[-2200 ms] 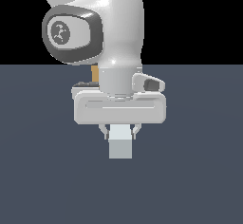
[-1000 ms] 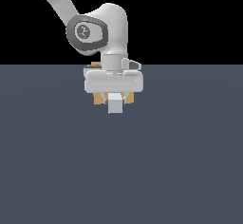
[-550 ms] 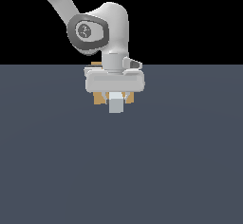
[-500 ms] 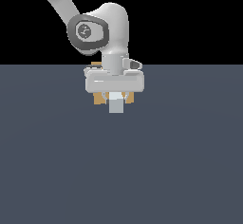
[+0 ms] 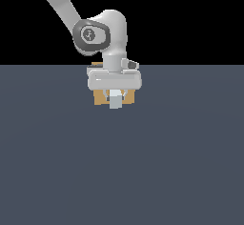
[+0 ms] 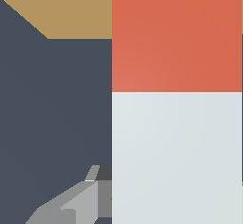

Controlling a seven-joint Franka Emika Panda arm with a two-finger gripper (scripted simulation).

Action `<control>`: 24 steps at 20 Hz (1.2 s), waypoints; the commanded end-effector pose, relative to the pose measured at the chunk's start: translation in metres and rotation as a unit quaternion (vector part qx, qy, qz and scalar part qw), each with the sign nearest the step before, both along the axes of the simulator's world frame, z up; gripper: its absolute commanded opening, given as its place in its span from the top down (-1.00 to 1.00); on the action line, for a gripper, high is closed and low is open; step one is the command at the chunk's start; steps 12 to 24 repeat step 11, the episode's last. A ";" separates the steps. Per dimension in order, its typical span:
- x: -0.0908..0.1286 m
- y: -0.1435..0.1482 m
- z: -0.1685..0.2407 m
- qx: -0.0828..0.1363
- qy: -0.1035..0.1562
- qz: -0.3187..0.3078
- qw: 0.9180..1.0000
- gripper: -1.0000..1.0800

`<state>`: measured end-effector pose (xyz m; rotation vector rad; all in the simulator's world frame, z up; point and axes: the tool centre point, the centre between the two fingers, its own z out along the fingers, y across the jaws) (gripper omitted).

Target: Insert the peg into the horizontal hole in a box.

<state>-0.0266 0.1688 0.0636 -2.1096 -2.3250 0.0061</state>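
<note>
My gripper point(image 5: 115, 98) is shut on the peg point(image 5: 115, 102), whose white end faces the exterior camera. Right behind the gripper stands the tan box point(image 5: 99, 97), mostly hidden by my hand. In the wrist view the peg point(image 6: 176, 152) fills much of the picture, white near my finger point(image 6: 71, 204) and red-orange at its far end point(image 6: 176, 35). The red end points at the tan box point(image 6: 66, 7). The hole is hidden behind the peg and my hand in both views.
A flat dark grey floor point(image 5: 122, 171) spreads around the box. My arm point(image 5: 57, 5) rises up toward the exterior view's left.
Since 2.2 s ago my gripper has carried the peg away from the exterior camera to the box. Over the last second it has kept moving that way.
</note>
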 end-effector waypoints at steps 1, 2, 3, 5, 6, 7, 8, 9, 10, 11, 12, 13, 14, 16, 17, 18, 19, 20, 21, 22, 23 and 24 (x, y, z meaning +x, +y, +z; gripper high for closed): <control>-0.001 0.024 0.003 0.001 -0.003 0.001 1.000 1.00; -0.002 0.032 0.003 0.001 -0.003 0.001 1.000 1.00; -0.003 0.039 0.003 0.001 -0.003 0.001 1.000 1.00; -0.003 0.050 0.004 0.001 -0.003 0.001 1.000 1.00; -0.004 0.055 0.004 0.001 -0.003 0.001 1.000 1.00; -0.004 0.059 0.004 0.001 -0.003 0.001 1.000 1.00; -0.004 0.062 0.004 0.001 -0.004 0.001 1.000 1.00; -0.004 0.064 0.004 0.001 -0.004 0.001 1.000 1.00; -0.003 0.065 0.004 0.001 -0.004 0.001 1.000 1.00; -0.003 0.065 0.004 0.001 -0.004 0.001 1.000 1.00; -0.003 0.065 0.004 0.001 -0.004 0.001 1.000 1.00; -0.003 0.065 0.004 0.001 -0.004 0.001 1.000 1.00; -0.003 0.065 0.004 0.001 -0.004 0.001 1.000 1.00; -0.003 0.065 0.004 0.001 -0.004 0.001 1.000 1.00; -0.003 0.065 0.004 0.001 -0.004 0.001 1.000 1.00; -0.003 0.065 0.004 0.001 -0.004 0.001 1.000 1.00; -0.003 0.065 0.004 0.001 -0.004 0.001 1.000 1.00; -0.003 0.065 0.004 0.001 -0.004 0.001 1.000 1.00; -0.003 0.065 0.004 0.001 -0.004 0.001 1.000 1.00; -0.003 0.065 0.004 0.001 -0.004 0.001 1.000 1.00; -0.003 0.065 0.004 0.001 -0.004 0.001 1.000 1.00; -0.003 0.065 0.004 0.001 -0.004 0.001 1.000 1.00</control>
